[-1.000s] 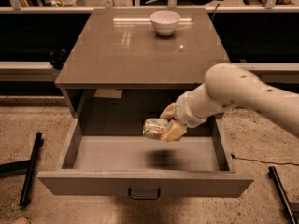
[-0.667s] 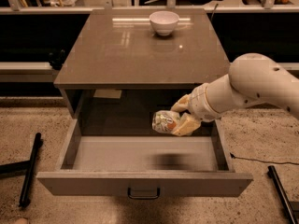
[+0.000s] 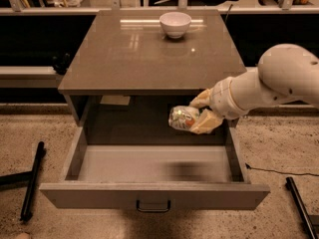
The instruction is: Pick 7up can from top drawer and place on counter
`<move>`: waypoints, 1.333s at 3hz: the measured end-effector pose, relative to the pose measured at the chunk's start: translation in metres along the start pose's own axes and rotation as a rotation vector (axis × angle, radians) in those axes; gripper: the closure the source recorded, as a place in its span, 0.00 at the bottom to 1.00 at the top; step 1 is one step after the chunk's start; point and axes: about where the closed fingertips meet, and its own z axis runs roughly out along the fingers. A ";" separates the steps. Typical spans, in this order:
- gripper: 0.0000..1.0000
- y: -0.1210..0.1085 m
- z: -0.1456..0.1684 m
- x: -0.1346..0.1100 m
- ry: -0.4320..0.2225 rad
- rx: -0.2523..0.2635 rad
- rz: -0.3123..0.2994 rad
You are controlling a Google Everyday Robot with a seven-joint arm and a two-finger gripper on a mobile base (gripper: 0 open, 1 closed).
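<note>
7up can (image 3: 182, 118), dented, silvery, lies sideways in gripper (image 3: 198, 115) above top drawer (image 3: 99, 196).

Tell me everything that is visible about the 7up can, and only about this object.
The 7up can is small, silvery metal with green and a red-orange mark, slightly dented. It lies on its side in the air, clamped between the tan fingers of the gripper, which reaches in from the right of the picture. It hangs above the floor of the open top drawer, below the counter edge, touching only the fingers.
</note>
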 end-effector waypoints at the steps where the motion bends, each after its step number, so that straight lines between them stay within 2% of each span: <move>1: 1.00 -0.051 -0.053 -0.013 -0.003 0.135 -0.042; 2: 1.00 -0.084 -0.078 -0.023 0.000 0.213 -0.062; 3: 1.00 -0.118 -0.084 -0.034 0.014 0.272 -0.085; 4: 1.00 -0.153 -0.070 -0.035 0.022 0.287 -0.084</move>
